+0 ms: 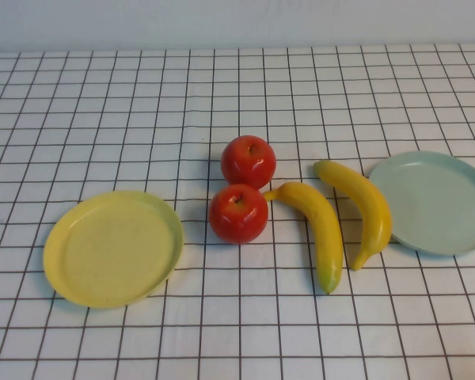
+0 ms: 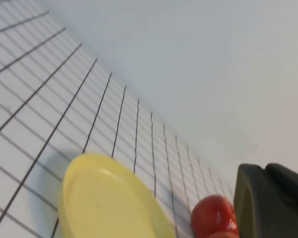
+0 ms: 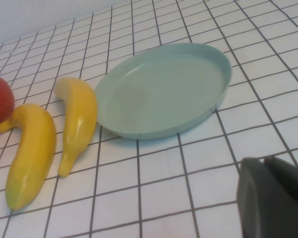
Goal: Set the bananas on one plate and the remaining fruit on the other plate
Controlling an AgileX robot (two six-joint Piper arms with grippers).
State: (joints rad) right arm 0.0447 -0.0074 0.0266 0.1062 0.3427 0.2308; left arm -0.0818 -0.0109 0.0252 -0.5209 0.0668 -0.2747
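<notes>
From the high view, neither arm appears; two apples (image 1: 243,188) sit mid-table, two bananas (image 1: 340,219) just right of them, all off the yellow plate (image 1: 112,247) and blue-green plate (image 1: 435,203). No step begun.

Left wrist view: left gripper (image 2: 270,201) hangs near the yellow plate; jaws are shut.

Right wrist view: right gripper (image 3: 273,196) near the blue-green plate; jaws likewise shut. Next, likely, left gripper moving over the yellow plate.
</notes>
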